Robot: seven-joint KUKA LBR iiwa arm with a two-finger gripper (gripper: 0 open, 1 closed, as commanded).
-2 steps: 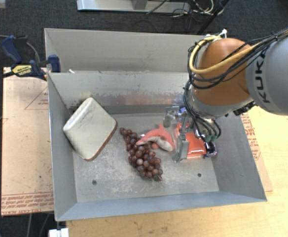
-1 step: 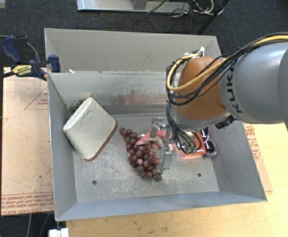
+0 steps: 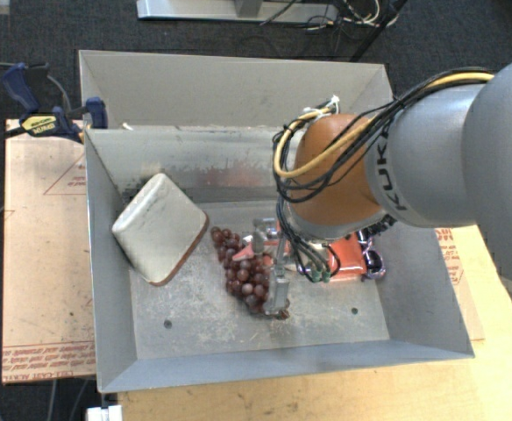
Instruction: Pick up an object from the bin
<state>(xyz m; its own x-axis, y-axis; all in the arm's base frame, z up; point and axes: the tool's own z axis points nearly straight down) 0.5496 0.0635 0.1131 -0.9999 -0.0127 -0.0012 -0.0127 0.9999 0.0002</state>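
Near the middle of the grey metal bin (image 3: 238, 365) lies a bunch of dark red grapes (image 3: 238, 268). Its long axis runs slantwise, from an upper-left end toward the back wall down to a lower-right end toward the front wall. My tool (image 3: 279, 289) stands at that lower-right end, against the grapes; I cannot tell whether it is wide or narrow. Just left of the bunch, a slice of bread (image 3: 160, 228) leans tilted on the left wall. To the right, an orange-red item (image 3: 348, 258) lies partly hidden under my wrist.
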